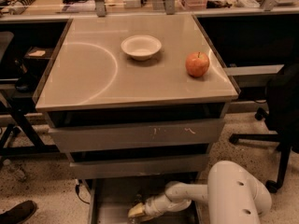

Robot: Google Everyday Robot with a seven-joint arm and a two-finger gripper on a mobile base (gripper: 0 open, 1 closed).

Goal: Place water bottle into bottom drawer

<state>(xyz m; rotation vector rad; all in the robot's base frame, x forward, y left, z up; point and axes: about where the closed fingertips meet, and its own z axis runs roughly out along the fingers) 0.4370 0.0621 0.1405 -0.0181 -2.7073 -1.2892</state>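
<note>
The bottom drawer (114, 197) is pulled open at the foot of the cabinet, a grey tray with low side walls. My white arm (187, 195) reaches down into it from the right. My gripper (137, 211) sits low inside the drawer near its front, its pale yellowish tip pointing left. I cannot make out the water bottle; it is hidden or lost at the gripper's tip.
On the cabinet top stand a white bowl (141, 46) and a red apple (197, 64). The wider scratched drawer front (140, 133) and the middle drawer front (140, 166) are closed. An office chair (280, 111) stands at the right, a shoe (16, 212) at the lower left.
</note>
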